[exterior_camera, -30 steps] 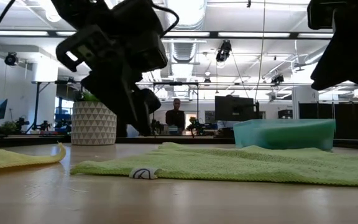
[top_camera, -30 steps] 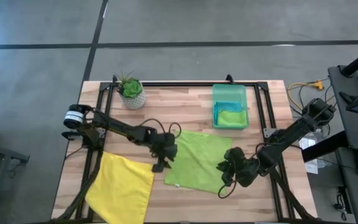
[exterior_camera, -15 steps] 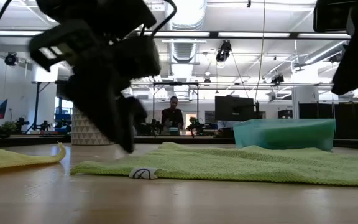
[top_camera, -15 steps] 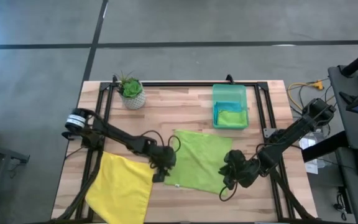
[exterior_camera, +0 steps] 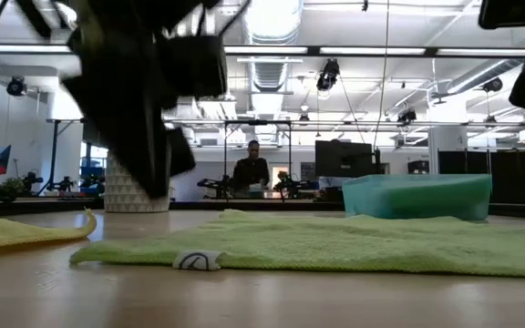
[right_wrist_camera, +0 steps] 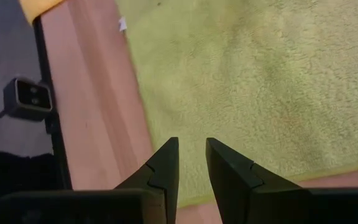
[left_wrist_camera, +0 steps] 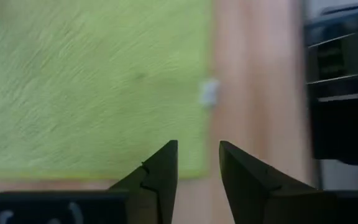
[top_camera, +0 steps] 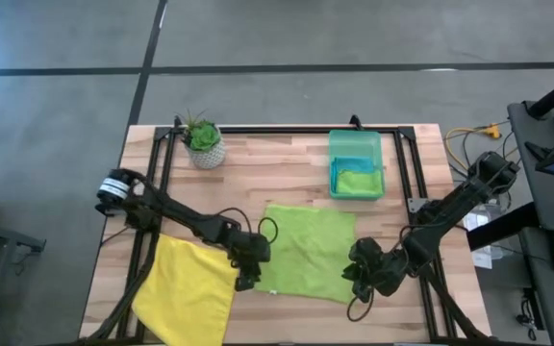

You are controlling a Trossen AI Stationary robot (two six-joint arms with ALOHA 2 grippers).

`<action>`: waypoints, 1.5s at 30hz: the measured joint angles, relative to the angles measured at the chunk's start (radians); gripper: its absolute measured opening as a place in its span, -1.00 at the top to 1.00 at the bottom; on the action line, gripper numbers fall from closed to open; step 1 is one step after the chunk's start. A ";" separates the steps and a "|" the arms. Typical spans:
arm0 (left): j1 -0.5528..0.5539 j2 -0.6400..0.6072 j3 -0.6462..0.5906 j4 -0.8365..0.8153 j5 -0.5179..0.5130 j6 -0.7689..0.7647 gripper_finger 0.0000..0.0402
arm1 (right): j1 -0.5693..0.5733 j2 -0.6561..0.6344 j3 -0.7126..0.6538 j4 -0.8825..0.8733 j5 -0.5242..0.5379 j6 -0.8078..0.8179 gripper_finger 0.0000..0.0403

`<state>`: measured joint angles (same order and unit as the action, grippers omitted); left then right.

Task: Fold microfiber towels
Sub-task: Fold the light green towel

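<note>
Both grippers sit low at the near corners of the lime green towel (top_camera: 306, 252), spread flat mid-table: the left gripper (top_camera: 247, 277) at its near-left corner, the right gripper (top_camera: 362, 281) at its near-right, each with fingers slightly parted and nothing between them. A yellow towel (top_camera: 188, 291) lies near left, its near edge cut off. Farther back, the translucent green bin (top_camera: 356, 164) holds a folded green cloth (top_camera: 358, 181).

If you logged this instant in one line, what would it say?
left gripper: open, at lime green towel's near-left corner | right gripper: open, at its near-right corner | yellow towel: flat, left
</note>
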<state>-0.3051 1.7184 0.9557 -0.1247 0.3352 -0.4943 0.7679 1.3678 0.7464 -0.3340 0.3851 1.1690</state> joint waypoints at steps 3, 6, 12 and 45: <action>-0.020 -0.065 0.005 0.005 0.036 0.006 0.49 | 0.021 0.002 0.000 0.004 0.004 -0.025 0.62; -0.049 -0.144 0.003 -0.002 0.054 0.010 0.49 | 0.048 0.002 -0.001 0.025 0.002 -0.050 0.62; -0.218 -0.268 0.000 -0.082 -0.033 0.004 0.49 | 0.163 0.022 0.000 0.231 -0.018 -0.122 0.62; -0.228 -0.129 -0.030 -0.053 -0.381 0.407 0.49 | 0.093 0.338 0.094 0.084 -0.103 -0.429 0.18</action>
<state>-0.5329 1.5898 0.9254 -0.1776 -0.0462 -0.0870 0.8609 1.7058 0.8399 -0.2502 0.2821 0.7397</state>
